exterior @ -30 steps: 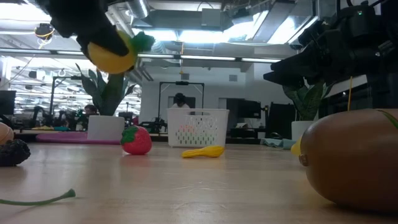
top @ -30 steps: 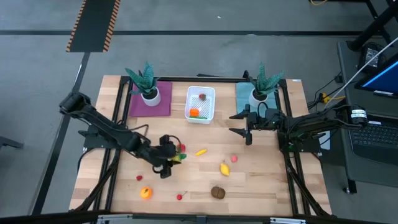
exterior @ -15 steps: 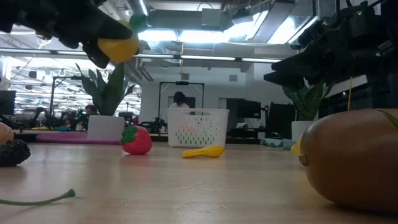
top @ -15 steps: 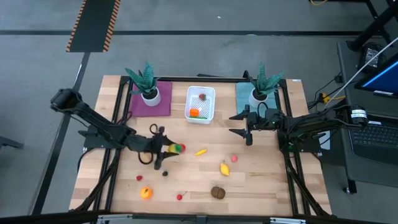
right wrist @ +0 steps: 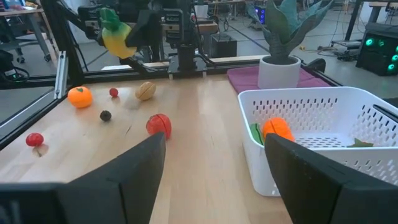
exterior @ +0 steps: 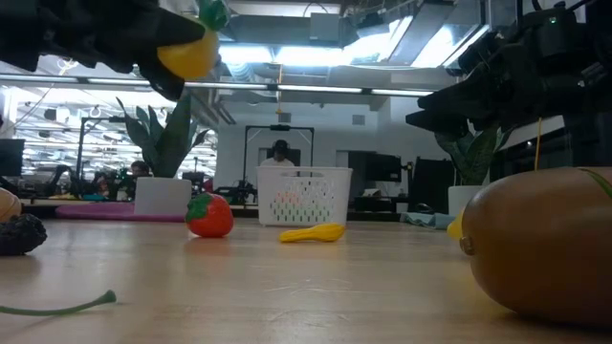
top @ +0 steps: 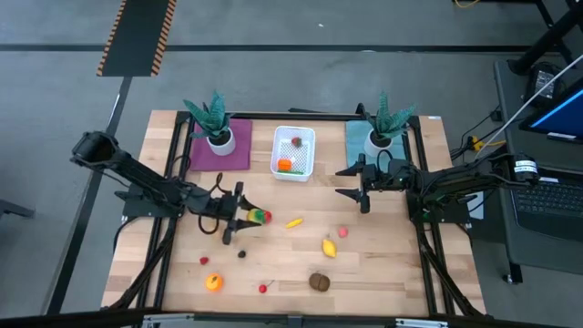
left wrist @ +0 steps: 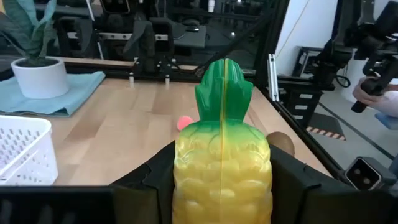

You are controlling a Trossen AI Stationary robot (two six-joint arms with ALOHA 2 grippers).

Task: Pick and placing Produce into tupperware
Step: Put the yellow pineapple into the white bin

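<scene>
**Left gripper holds a toy pineapple above the table**

On the left, the left gripper (top: 244,217) hangs over the table (top: 383,264) left of centre, its fingers pinching a yellow toy pineapple (left wrist: 222,167) with a green crown; the low view shows the pineapple (exterior: 188,50) lifted clear of the wood. Near it lie a red strawberry (exterior: 209,216), a small dark fruit (top: 242,253), an orange (top: 213,282) and a cherry (top: 263,288) along the near-left side. At the far left a plant (top: 212,119) stands on a purple mat (top: 219,151).

In the middle, the tub (top: 293,151) sits at the far edge, holding an orange piece (right wrist: 277,129) and a red one (top: 295,141). A banana (top: 294,222) lies nearer, then a lemon (top: 329,247), a brown kiwi (top: 319,281) and a pink fruit (top: 343,232).

On the right, the right gripper (top: 351,181) waits just right of the tub, fingers spread apart. Behind it a second plant (top: 383,123) stands on a teal mat (top: 355,138).
</scene>
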